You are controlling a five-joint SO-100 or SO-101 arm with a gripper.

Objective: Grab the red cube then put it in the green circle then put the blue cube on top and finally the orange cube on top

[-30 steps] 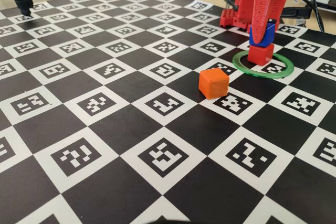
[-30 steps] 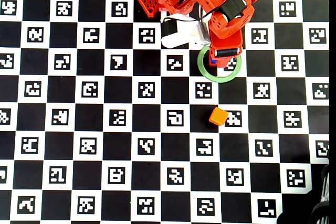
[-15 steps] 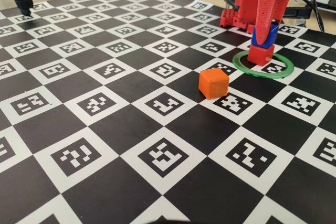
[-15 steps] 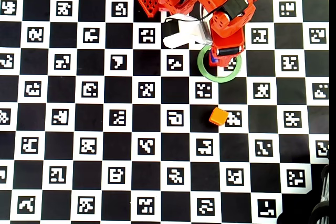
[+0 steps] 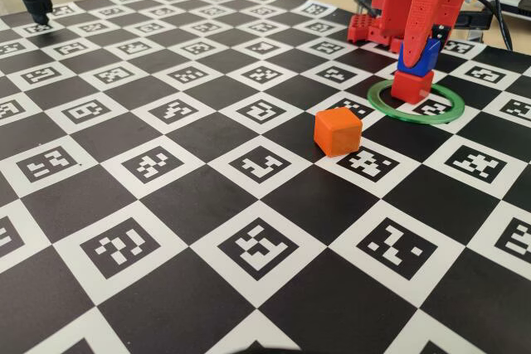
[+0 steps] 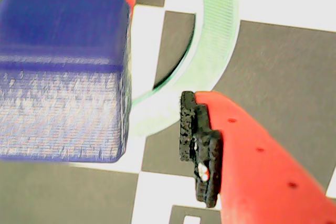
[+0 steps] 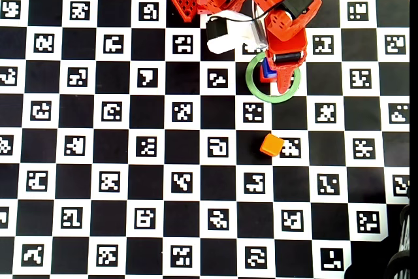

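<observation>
Still down at the blue cube [image 6: 63, 72], the hand [image 7: 277, 73] stands open, empty; only the wrist view shows the gap.

In the fixed view, the green circle [image 5: 416, 103] lies at the right of the frame on the checkered board [image 5: 166, 205]. The red cube [image 5: 412, 86] sits inside it, and the blue cube [image 5: 416, 59] rests on top of that one. My gripper [image 5: 421, 39] is down at the top of this stack. The orange cube [image 5: 338, 131] sits alone on the board, outside the circle, lower left of it. In the overhead view it lies below the circle.
</observation>
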